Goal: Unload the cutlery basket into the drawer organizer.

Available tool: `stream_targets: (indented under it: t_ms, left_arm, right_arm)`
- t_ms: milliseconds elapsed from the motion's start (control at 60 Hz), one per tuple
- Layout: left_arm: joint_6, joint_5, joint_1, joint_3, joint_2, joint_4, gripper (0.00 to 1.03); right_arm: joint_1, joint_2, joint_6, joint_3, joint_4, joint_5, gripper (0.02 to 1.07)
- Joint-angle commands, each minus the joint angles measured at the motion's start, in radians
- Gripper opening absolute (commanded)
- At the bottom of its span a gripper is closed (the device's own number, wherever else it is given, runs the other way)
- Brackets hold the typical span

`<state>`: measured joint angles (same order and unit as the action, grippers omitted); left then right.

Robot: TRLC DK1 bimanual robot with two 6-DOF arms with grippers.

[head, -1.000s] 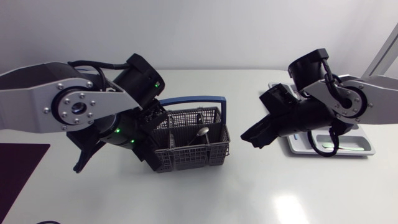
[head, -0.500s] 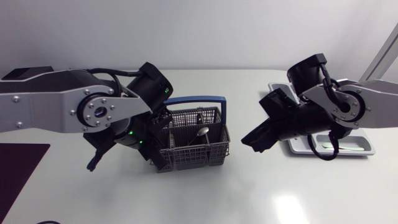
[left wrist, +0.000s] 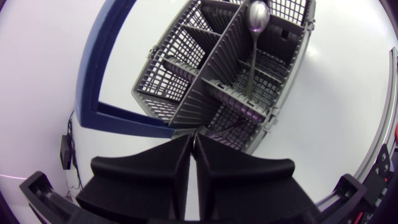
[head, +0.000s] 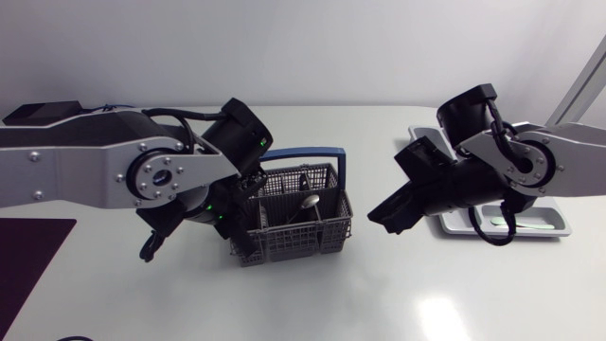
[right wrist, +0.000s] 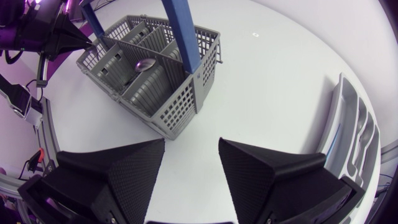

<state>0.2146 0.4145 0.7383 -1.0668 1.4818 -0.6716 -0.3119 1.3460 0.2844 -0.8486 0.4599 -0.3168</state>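
Note:
A grey cutlery basket [head: 295, 246] with a blue handle [head: 305, 152] stands mid-table. A spoon [head: 309, 201] leans in one of its compartments, bowl up, and shows as well in the left wrist view as the spoon [left wrist: 257, 17] and in the right wrist view as the spoon [right wrist: 146, 65]. My left gripper [head: 244, 194] is at the basket's left end. Its fingers [left wrist: 168, 168] are pressed together, tips at the basket [left wrist: 186, 115] rim. My right gripper [head: 383, 216] hangs open to the right of the basket [right wrist: 180, 109], nothing between its fingers [right wrist: 134, 168]. The drawer organizer [head: 561, 228] lies behind my right arm.
The organizer [right wrist: 346, 127] has long compartments, and a piece of cutlery [head: 521, 224] lies in one. A dark mat [head: 28, 256] covers the table's near-left corner. Bare white table lies in front of the basket and between it and the organizer.
My left arm has swung in toward the basket's left end and its fingers have closed. The basket has slid slightly right. My right arm has barely moved.

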Motion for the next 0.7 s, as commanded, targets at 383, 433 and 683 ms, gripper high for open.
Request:
stream_targets:
  t_ms: [383, 433, 683]
  left_arm:
    - [0.209, 0.214, 0.194, 0.057, -0.218, 0.067, 0.04]
    - [0.233, 0.242, 0.208, 0.059, -0.238, 0.076, 0.04]
    - [0.289, 0.262, 0.205, -0.001, -0.314, 0.081, 0.04]
  right_arm:
    - [-0.001, -0.059, 0.022, 0.043, -0.006, -0.005, 0.66]
    - [-0.007, -0.084, 0.024, 0.045, -0.006, -0.005, 0.7]
    - [-0.084, -0.22, 0.021, 0.049, -0.004, 0.004, 0.71]
